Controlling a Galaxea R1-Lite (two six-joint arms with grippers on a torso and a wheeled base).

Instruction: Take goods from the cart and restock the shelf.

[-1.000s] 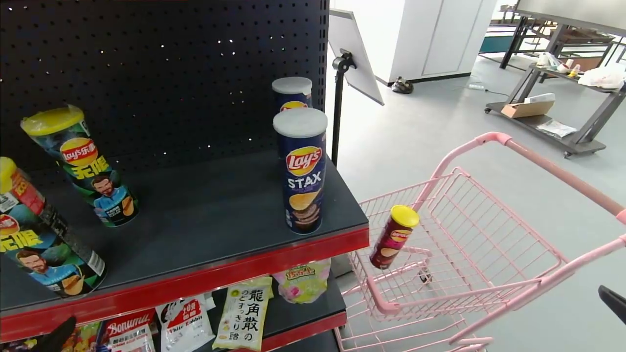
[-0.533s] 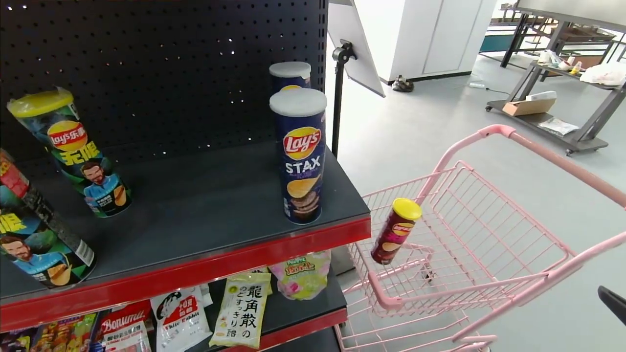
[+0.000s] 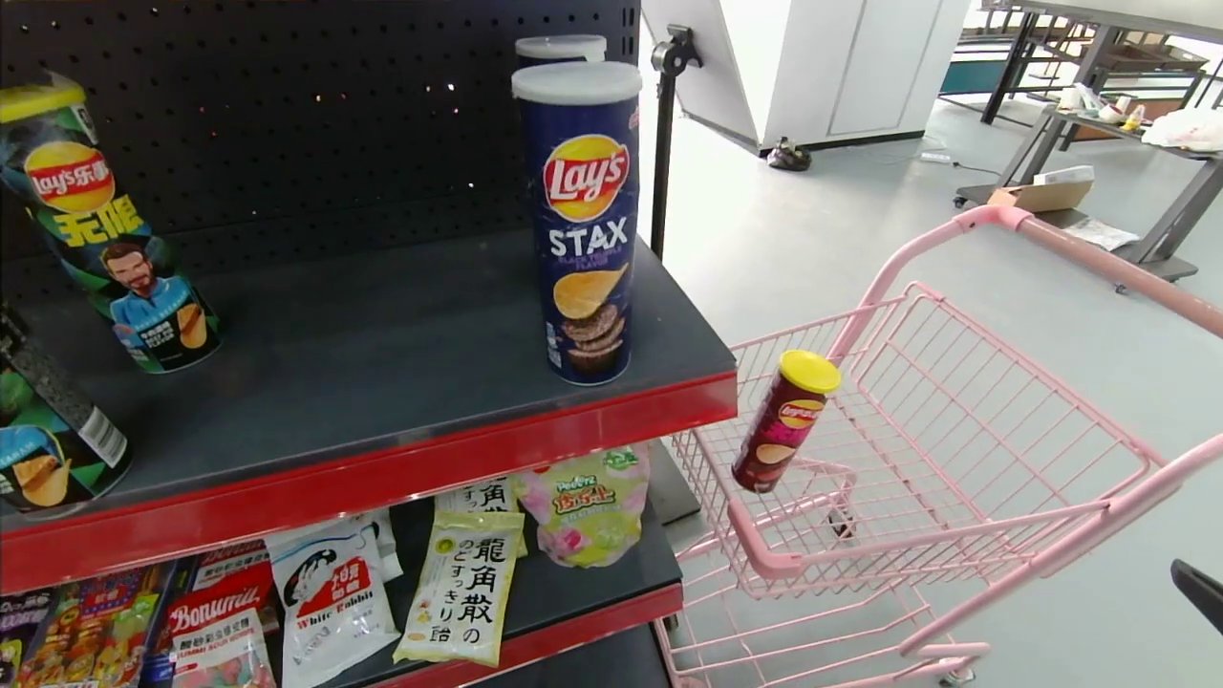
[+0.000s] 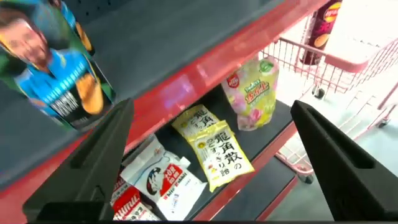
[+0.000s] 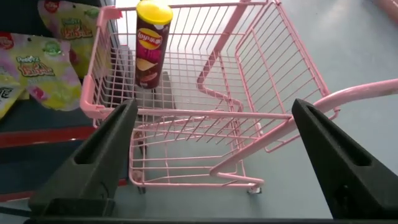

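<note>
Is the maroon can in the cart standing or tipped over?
Standing: the maroon yellow-lidded chip can rests base-down in the pink wire cart.

Matte black, wedge-shaped jaws with flat, tapering faces

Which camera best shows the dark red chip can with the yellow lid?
The right wrist view: it looks straight into the pink wire cart, showing the dark red cylindrical chip can with yellow lid whole and upright in a corner. The head view shows it whole too, but at a slant; the left wrist view catches only part.
</note>
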